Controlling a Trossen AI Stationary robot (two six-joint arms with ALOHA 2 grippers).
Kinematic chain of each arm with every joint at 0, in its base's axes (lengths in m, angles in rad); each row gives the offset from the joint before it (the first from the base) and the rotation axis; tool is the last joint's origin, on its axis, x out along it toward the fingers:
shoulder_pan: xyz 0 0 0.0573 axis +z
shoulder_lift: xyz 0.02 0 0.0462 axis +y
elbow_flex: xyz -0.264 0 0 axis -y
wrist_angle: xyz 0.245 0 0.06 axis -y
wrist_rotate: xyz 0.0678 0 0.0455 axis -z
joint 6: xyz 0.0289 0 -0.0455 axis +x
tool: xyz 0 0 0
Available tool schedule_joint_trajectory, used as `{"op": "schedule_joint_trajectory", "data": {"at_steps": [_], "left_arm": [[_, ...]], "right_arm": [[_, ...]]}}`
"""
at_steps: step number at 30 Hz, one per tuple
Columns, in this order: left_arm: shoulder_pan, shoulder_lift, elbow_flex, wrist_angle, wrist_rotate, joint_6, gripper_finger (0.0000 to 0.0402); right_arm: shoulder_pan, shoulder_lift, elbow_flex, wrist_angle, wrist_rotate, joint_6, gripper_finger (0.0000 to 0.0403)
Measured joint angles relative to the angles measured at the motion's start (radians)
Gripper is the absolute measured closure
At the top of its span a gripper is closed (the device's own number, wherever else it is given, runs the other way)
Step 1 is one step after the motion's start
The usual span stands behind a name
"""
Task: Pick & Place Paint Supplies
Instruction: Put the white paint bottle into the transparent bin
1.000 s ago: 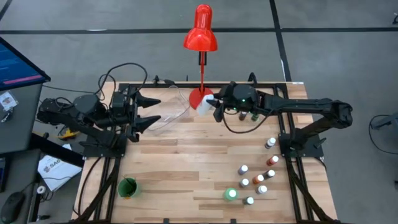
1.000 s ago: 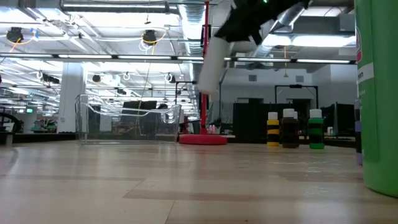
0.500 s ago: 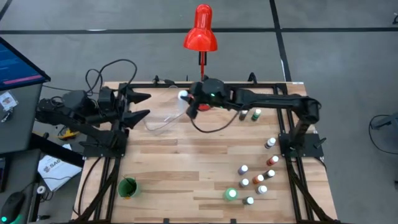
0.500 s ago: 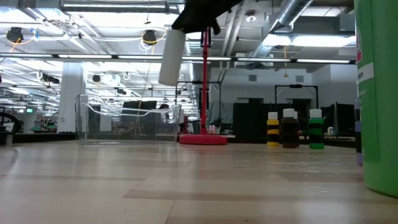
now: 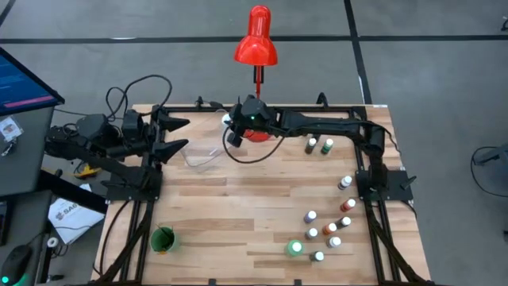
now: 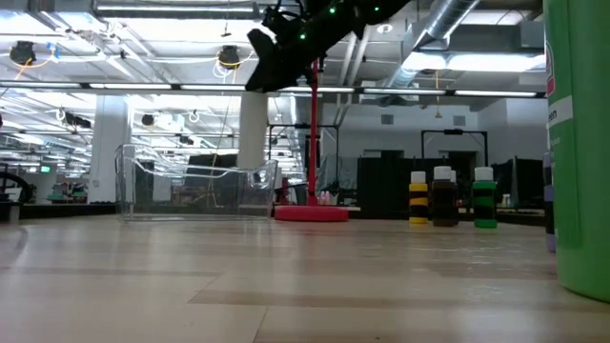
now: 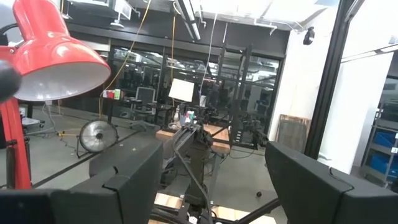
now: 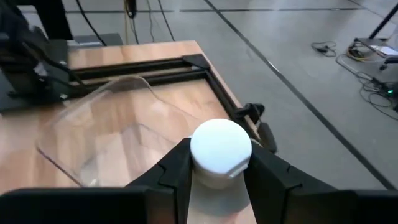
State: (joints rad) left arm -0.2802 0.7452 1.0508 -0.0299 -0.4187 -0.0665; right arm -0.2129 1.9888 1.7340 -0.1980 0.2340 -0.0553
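Spanning the whole scene: the wooden counter, with a red desk lamp rising from its far edge; lying near the far left corner, a clear plastic bin, open-topped and seemingly empty so far.

Reaching across from the right side toward that bin, the right gripper, its fingers clamped on a white paint bottle by the body just under the cap; hanging in the low view at the bin's near wall, base roughly level with the rim, so probably being lowered in but not yet released.

Waiting at the counter's left edge, the left gripper, fingers spread apart and holding nothing.

Standing well apart on the right half: a few bottles near the far edge, and a loose cluster of white-capped bottles toward the near right corner; one green-bodied one among them; a green cup sitting alone near the left front.

Judging the held bottle: looking light, rigid and smooth-sided, so likely slippery under a shallow pinch; gripping across the round body below the cap, as here, seeming safest, since a squeeze on the cap alone might let it swing or twist; unlikely to break from a short drop, though liable to tip or roll once let go.
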Motion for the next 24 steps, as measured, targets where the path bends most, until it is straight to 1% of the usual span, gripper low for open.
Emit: {"op": "schedule_joint_trajectory", "data": {"at_steps": [3, 5, 8, 15, 17, 24], "left_arm": [[0.000, 0.000, 0.000, 0.000, 0.000, 0.001, 0.0128], [0.000, 0.000, 0.000, 0.000, 0.000, 0.001, 0.0128], [0.000, 0.001, 0.000, 0.000, 0.000, 0.001, 0.0128], [0.000, 0.001, 0.000, 0.000, 0.000, 0.001, 0.0128], [0.000, 0.001, 0.000, 0.000, 0.000, 0.001, 0.0128], [0.000, 0.001, 0.000, 0.000, 0.000, -0.001, 0.0128]], "right_arm": [[0.000, 0.025, 0.004, 0.050, -0.001, -0.002, 0.0290], [-0.003, 0.030, 0.000, 0.020, -0.008, 0.001, 0.0290], [-0.002, 0.032, 0.000, 0.030, -0.030, 0.004, 0.0290], [-0.015, 0.030, 0.000, 0.016, -0.028, 0.003, 0.0290], [-0.021, 0.030, 0.000, 0.014, -0.048, 0.003, 0.0290], [-0.022, 0.030, -0.077, 0.050, -0.057, 0.019, 0.0290]]}}
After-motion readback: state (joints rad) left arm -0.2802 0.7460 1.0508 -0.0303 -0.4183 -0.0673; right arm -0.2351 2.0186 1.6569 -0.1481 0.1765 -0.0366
